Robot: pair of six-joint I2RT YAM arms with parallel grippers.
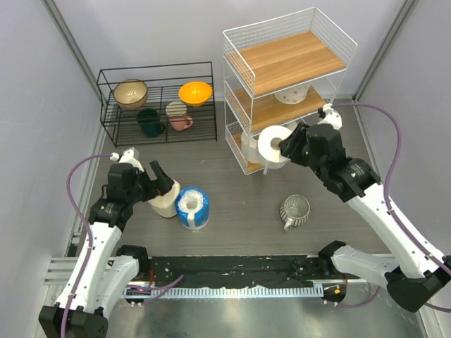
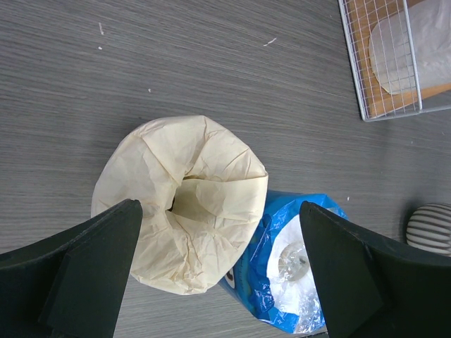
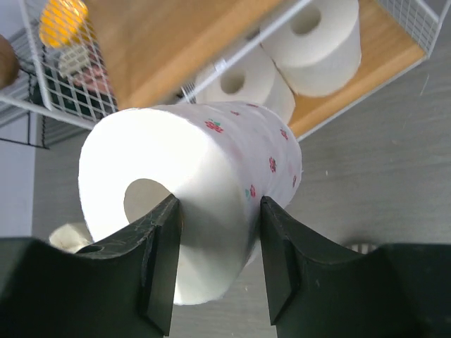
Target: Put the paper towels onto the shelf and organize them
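Closest to the right wrist lens, two black fingers (image 3: 158, 267) of the right jaws, closed tight on the wall of a white paper towel roll (image 3: 211, 183) printed with small red flowers. Held roughly upright, tilted, in the air, hollow core toward the camera, just in front of the shelf (image 1: 289, 63) and well above its lowest board. Behind it on that lowest board, two plain white rolls (image 3: 313, 42) lying side by side, touching each other.

Over on the left, the left jaws spread wide and gripping nothing, hanging above the cream-beige roll (image 2: 183, 225) with one finger on each side of it; impossible to tell whether either finger touches the paper. Upright on the table (image 1: 239, 204), with its crumpled wrapping tucked down into the core. Pressed against it on the side nearer the shelf, the blue-wrapped roll (image 2: 282, 289), also upright.

Further right on the table, near the right arm, a grey ribbed cup (image 1: 294, 210). At the back left, a low black wire rack (image 1: 158, 98) with bowls and cups inside.
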